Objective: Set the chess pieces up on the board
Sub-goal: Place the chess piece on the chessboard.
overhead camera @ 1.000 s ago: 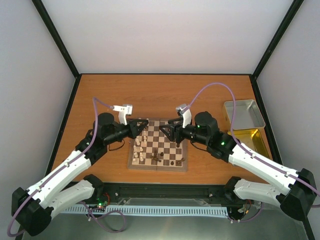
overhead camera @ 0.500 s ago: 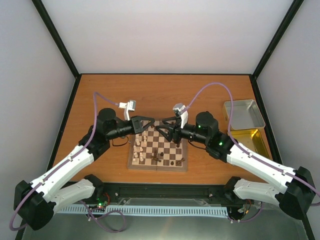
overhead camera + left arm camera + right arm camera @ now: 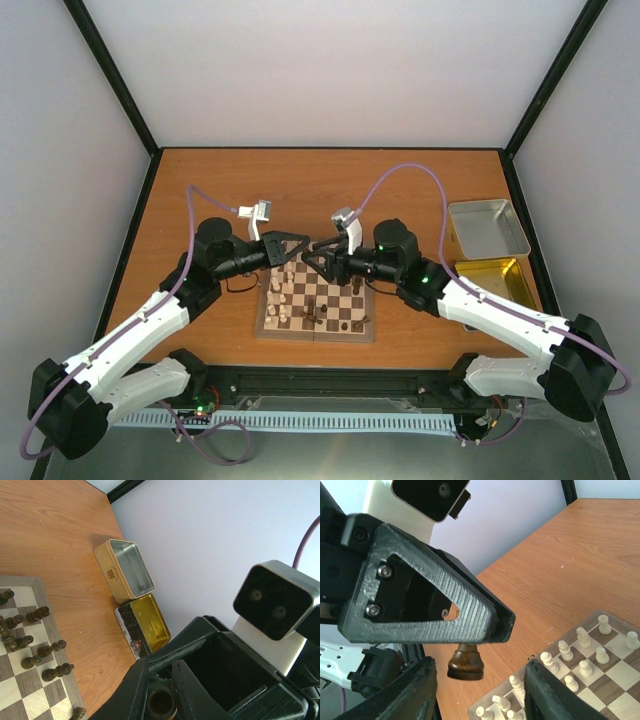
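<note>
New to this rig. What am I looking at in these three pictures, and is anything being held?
Two robot arms, left and right, are bolted at the near edge of a wooden table. One picture looks down from above and behind them. The other two come from a camera on each wrist.

On the table sits a small chessboard with cream chessmen and dark chessmen. To the right are an open silver tin and a gold one.

The left pincer is shut on a dark brown chess piece. The right pincer is open, its fingers either side of that piece without touching. It looks like a hand-over.
</note>
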`<state>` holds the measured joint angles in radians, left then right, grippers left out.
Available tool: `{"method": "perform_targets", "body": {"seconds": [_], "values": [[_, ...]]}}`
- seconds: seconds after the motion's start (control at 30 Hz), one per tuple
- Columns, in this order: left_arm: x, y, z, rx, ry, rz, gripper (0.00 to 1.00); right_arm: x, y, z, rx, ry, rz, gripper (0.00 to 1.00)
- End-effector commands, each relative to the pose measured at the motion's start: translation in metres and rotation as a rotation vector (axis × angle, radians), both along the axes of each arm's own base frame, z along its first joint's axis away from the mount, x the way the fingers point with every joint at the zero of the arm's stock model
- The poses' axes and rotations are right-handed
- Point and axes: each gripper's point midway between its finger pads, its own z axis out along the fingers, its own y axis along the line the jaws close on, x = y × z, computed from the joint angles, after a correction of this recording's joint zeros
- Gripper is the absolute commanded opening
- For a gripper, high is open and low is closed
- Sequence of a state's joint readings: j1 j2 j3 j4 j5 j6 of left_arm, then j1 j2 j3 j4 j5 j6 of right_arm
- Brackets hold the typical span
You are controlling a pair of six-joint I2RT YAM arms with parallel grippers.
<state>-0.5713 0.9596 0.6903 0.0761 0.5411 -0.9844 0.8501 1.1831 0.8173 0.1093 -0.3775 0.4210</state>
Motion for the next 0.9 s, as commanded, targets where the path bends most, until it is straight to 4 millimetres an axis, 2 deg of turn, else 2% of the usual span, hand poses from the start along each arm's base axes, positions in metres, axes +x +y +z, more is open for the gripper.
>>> {"method": "perform_targets", "body": {"seconds": [0.0, 0.2, 0.27, 0.43, 0.53, 0.67, 0.87], "values": [[0.003, 0.001, 0.010, -0.026, -0.028, 0.010, 0.01, 0.007, 0.007, 0.022, 0.049, -0.025, -0.018, 0.42], [0.002, 0.001, 0.008, -0.026, -0.023, 0.004, 0.01, 0.014, 0.007, 0.018, 0.028, -0.010, -0.050, 0.26], [0.002, 0.000, 0.007, -0.025, -0.020, 0.002, 0.01, 0.016, 0.006, 0.019, 0.028, -0.015, -0.064, 0.18], [0.001, 0.000, 0.005, -0.022, -0.013, -0.002, 0.03, 0.018, 0.004, 0.019, 0.032, -0.037, -0.081, 0.07], [0.000, 0.001, 0.005, -0.021, -0.016, -0.002, 0.13, 0.018, 0.002, 0.015, 0.021, -0.055, -0.085, 0.04], [-0.001, 0.002, 0.008, -0.009, -0.030, -0.001, 0.43, 0.017, -0.004, 0.011, -0.002, -0.098, -0.094, 0.03], [-0.002, 0.009, 0.012, 0.041, -0.063, -0.009, 0.69, 0.011, -0.015, 0.000, -0.062, -0.172, -0.081, 0.03]]}}
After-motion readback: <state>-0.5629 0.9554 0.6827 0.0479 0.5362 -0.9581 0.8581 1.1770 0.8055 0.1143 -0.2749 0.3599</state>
